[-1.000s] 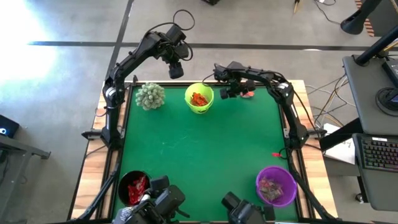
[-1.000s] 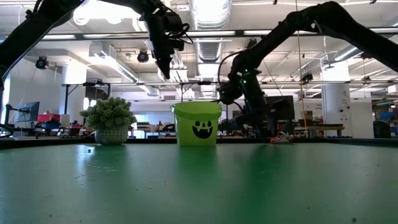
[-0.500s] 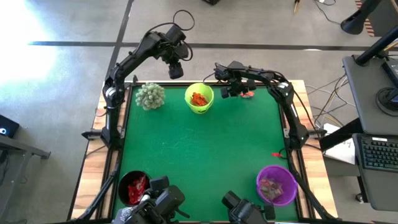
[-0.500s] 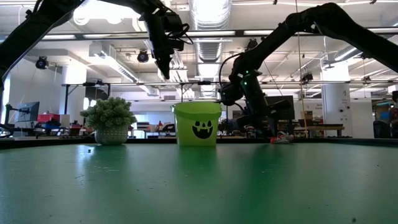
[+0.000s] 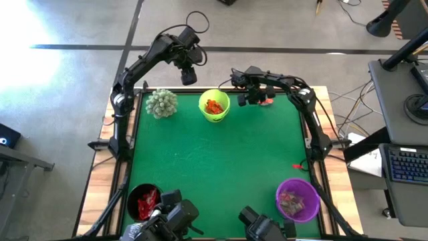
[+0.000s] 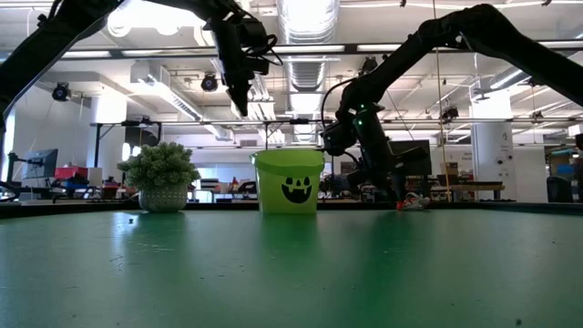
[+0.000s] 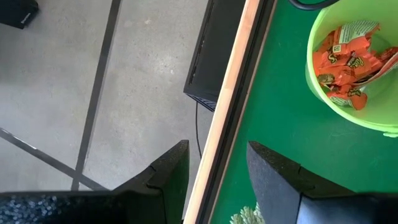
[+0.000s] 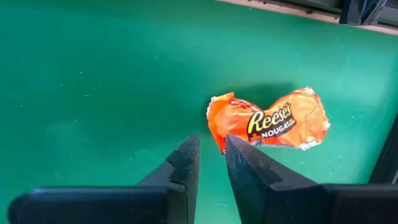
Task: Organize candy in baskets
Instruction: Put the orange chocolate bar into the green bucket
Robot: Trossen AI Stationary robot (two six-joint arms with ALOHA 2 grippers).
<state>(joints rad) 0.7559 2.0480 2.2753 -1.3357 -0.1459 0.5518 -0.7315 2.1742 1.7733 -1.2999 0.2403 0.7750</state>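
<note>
Green felt table (image 5: 214,167), wood-edged, on grey concrete floor (image 5: 67,80).

The place was a large open robotics lab or industrial workspace. A green-topped table with pale wooden edges (image 5: 217,167) stood on a bare grey concrete floor (image 5: 60,100) marked with dark lines. Beyond it ran exposed silver ceiling ducts (image 6: 305,18), strip lights, white columns, and benches crowded with monitors and equipment (image 6: 41,169).
</note>
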